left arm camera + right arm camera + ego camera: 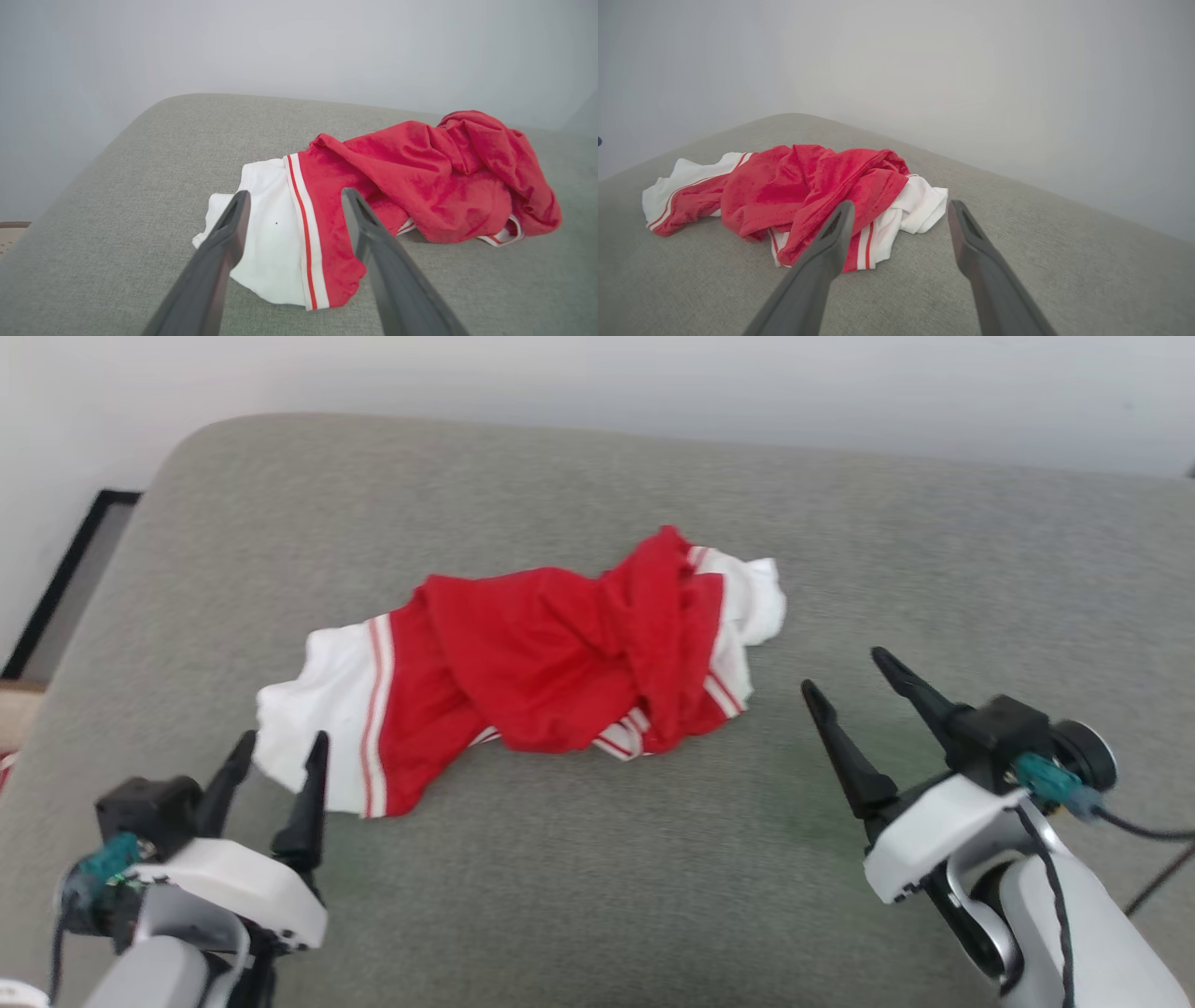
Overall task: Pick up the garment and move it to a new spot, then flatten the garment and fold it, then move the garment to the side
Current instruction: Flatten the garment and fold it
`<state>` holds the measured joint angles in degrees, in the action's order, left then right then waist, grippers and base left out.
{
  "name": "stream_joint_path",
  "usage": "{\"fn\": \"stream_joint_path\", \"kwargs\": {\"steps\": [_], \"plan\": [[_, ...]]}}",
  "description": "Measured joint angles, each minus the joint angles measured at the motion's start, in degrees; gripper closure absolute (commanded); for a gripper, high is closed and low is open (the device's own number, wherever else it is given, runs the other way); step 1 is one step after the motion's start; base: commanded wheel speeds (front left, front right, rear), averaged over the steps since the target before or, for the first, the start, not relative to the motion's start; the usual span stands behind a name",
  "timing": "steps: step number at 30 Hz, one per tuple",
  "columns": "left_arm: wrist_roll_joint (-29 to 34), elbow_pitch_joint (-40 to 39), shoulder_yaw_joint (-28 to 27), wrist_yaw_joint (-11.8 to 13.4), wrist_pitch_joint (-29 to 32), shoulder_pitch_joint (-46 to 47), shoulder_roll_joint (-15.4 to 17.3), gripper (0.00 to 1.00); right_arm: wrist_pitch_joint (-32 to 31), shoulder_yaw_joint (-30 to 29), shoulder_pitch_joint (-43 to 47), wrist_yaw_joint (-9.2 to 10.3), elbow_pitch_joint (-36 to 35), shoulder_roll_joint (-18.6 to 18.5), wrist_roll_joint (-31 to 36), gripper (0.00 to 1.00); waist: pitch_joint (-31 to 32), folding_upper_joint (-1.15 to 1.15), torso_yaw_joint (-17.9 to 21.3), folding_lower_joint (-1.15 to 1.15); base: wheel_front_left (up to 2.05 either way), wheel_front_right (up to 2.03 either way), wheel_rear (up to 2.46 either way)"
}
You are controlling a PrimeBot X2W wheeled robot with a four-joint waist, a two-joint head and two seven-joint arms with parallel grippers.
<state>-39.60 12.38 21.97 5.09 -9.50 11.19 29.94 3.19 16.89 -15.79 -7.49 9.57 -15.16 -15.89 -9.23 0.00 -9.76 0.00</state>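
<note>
One crumpled red-and-white cloth jersey (541, 663); one grey fabric-covered table (597, 877); two dark two-fingered claws: left claw (285, 739), right claw (842, 670).

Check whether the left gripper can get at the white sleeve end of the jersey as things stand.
Probably yes. The left gripper is open, its fingertips raised and in line with the white sleeve of the garment, which lies crumpled on the grey table. Nothing stands between them.
</note>
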Motion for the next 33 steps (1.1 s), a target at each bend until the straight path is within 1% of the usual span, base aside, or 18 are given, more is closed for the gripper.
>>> {"fn": "stream_joint_path", "kwargs": {"steps": [4, 8, 13, 18, 21, 23, 26, 29, 30, 31, 33], "plan": [[0.78, 0.58, 0.23, -0.58, -3.74, -0.63, -2.77, 0.0, -4.04, 2.77, -3.3, 0.0, 2.09, -0.87, -0.82, 0.0, -0.36, 0.0, -2.6, 0.0, 0.0, 0.0, 0.0], [1.9, 0.83, 0.14, -1.82, -5.2, -0.91, -5.61, 0.0, -8.53, 4.55, -6.94, -0.01, 4.85, -1.42, -1.78, 0.0, -1.07, 0.0, -5.32, 0.0, 0.0, 0.0, 0.0], [3.57, 1.77, -1.13, -3.54, -5.41, -1.23, -8.68, 0.0, -14.57, 4.93, -11.37, 0.0, 9.82, -2.61, -0.54, 0.0, -2.14, 0.0, -8.48, 0.0, 0.0, 0.0, 0.0], [5.01, 1.8, -3.67, -5.68, -5.42, -1.25, -11.6, 0.0, -20.71, 5.09, -14.4, 0.0, 14.69, -3.66, 0.62, 0.0, -3.16, -0.01, -11.18, 0.0, 0.0, 0.0, 0.0], [5.98, 2.25, -4.61, -6.99, -5.43, -1.46, -12.89, 0.0, -24.18, 5.32, -15.88, -0.01, 17.4, -3.88, 0.51, 0.0, -3.91, -0.01, -12.27, 0.0, 0.0, 0.0, 0.0], [6.83, 2.56, -5.27, -7.7, -5.42, -1.45, -13.89, 0.0, -26.53, 6.69, -16.78, 0.0, 18.89, -4.54, 0.58, 0.0, -4.37, -0.01, -12.9, 0.0, 0.0, 0.0, 0.0], [7.76, 2.8, -6.58, -8.75, -5.44, -1.37, -15.4, 0.0, -29.37, 7.47, -18.39, -0.01, 21.2, -4.53, -0.46, 0.0, -5.07, -0.01, -13.66, 0.0, 0.0, 0.0, 0.0], [8.44, 3.21, -7.82, -9.68, -5.45, -1.26, -16.62, 0.0, -30.92, 8.95, -20.43, -0.01, 23.43, -4.7, -1.44, 0.0, -5.75, -0.01, -14.27, 0.0, 0.0, 0.0, 0.0], [8.71, 3.28, -8.13, -9.94, -5.45, -1.17, -17.04, 0.0, -30.92, 9.11, -21.11, -0.02, 24.19, -4.56, -2.0, 0.1, -5.96, -0.01, -14.39, 0.0, 0.0, 0.0, 0.0], [8.94, 3.39, -8.39, -10.24, -5.45, -1.12, -17.39, 0.0, -31.08, 9.69, -21.69, -0.02, 24.82, -4.58, -2.31, 1.0, -6.12, -0.01, -14.45, 0.0, 0.0, 0.0, 0.0], [9.38, 3.71, -9.11, -10.65, -5.46, -1.12, -17.95, 0.0, -31.64, 11.1, -22.86, -0.2, 25.59, -4.63, -2.91, 1.0, -6.26, -0.01, -14.46, 0.0, 0.0, 0.0, 0.0]]}}
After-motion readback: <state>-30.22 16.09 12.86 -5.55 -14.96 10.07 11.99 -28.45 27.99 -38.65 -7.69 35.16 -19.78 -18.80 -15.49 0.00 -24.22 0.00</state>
